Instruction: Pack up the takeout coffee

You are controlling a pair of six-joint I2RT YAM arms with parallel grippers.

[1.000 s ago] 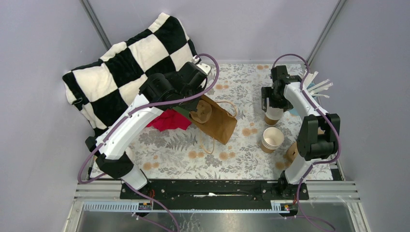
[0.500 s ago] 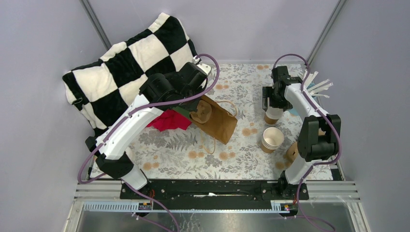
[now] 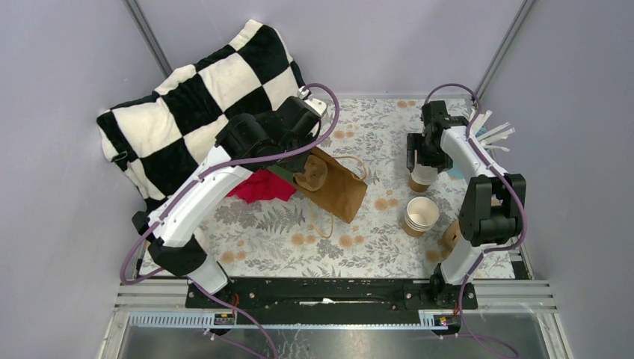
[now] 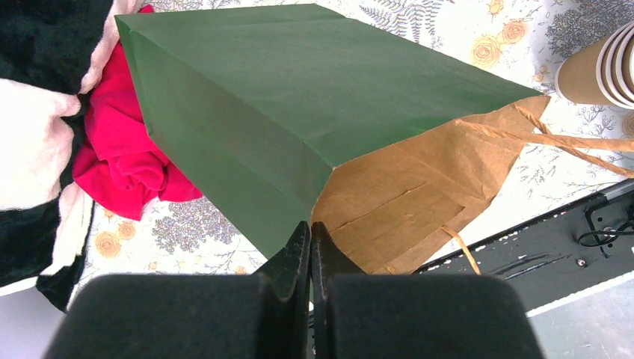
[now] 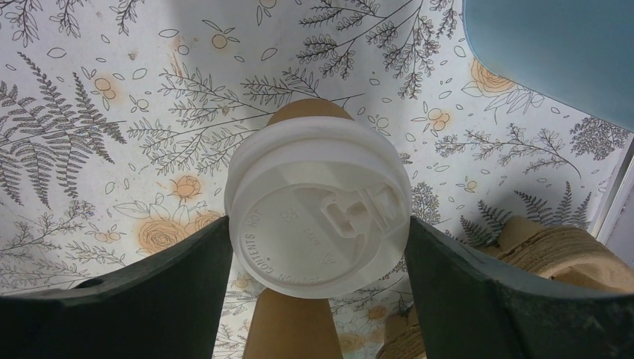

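We see the right gripper (image 5: 318,241) at the far right of the desk (image 3: 374,127), its jaws closed around the coffee (image 5: 318,217). One finger (image 5: 187,277) presses on each side of the white lid. From above, the coffee (image 3: 419,179) sits right under that gripper (image 3: 422,161), upright. We cannot tell whether its base touches the desk.

Just nearer to us stands a stack of lidless cups (image 3: 421,215), close to the coffee but apart from it. A cardboard carrier (image 3: 451,233) lies beside the stack, by the right arm.

The left gripper (image 4: 310,228) has its jaws pinched shut on the rim of the bag (image 4: 299,97). The bag stands upright in the middle of the desk (image 3: 336,187), its mouth facing the wrist camera and showing a brown inside. One twisted handle (image 4: 568,138) trails out towards the stack (image 4: 598,71).

A red cloth (image 4: 127,157) is bunched against the bag. Behind the cloth, a checked pillow (image 3: 194,97) leans in the far left corner.

The coffee is well apart from the bag, outside it.
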